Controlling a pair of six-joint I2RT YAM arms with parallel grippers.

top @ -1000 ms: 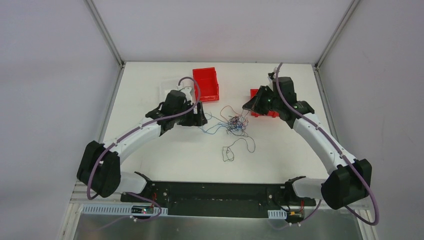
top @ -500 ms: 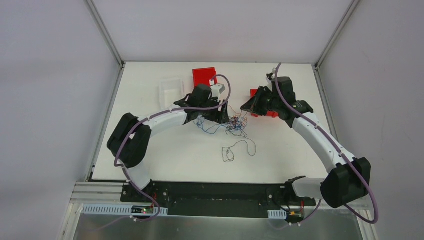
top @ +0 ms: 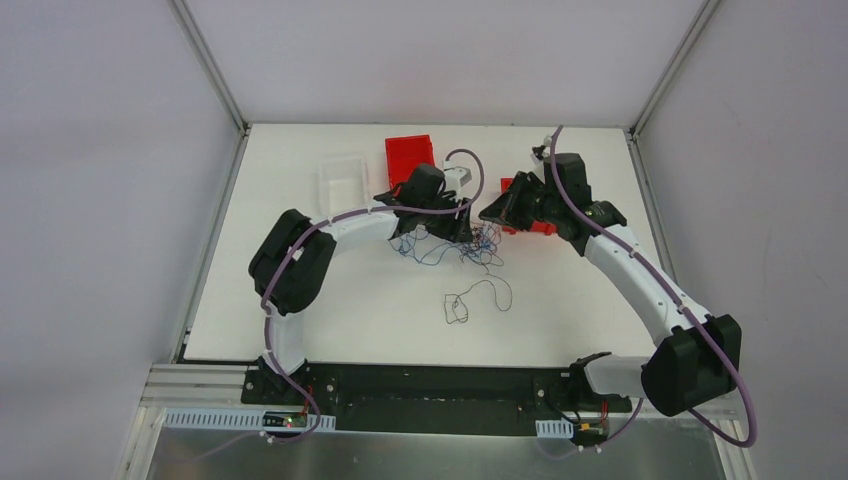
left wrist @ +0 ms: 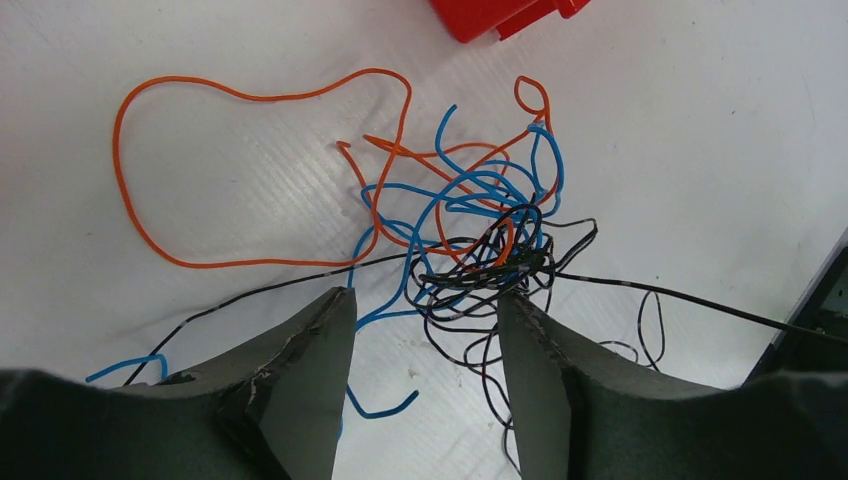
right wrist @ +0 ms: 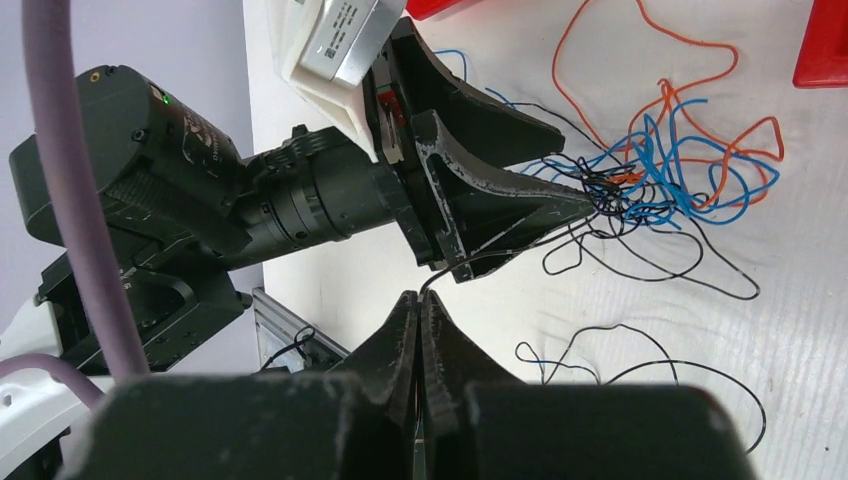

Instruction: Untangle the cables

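The cables [top: 478,243] lie as a blue, orange and black knot mid-table. In the left wrist view the knot [left wrist: 490,255] sits just beyond my left gripper [left wrist: 425,295], which is open with its fingertips either side of loose black and blue strands. A big orange loop [left wrist: 150,180] spreads to the left. My right gripper [right wrist: 420,297] is shut on a thin black cable that runs taut from the knot [right wrist: 650,180]. In the right wrist view the left gripper [right wrist: 560,205] points its tips into the tangle. From above, the left gripper [top: 460,228] and the right gripper [top: 492,215] face each other.
One loose black strand [top: 468,300] curls nearer the arm bases. A red bin [top: 411,157] and a clear tray [top: 343,178] stand at the back left. A second red bin [top: 525,190] is partly behind the right arm.
The left arm has swung right from beside the clear tray to over the tangle, and its jaws have narrowed. The right arm has stayed put, still shut.
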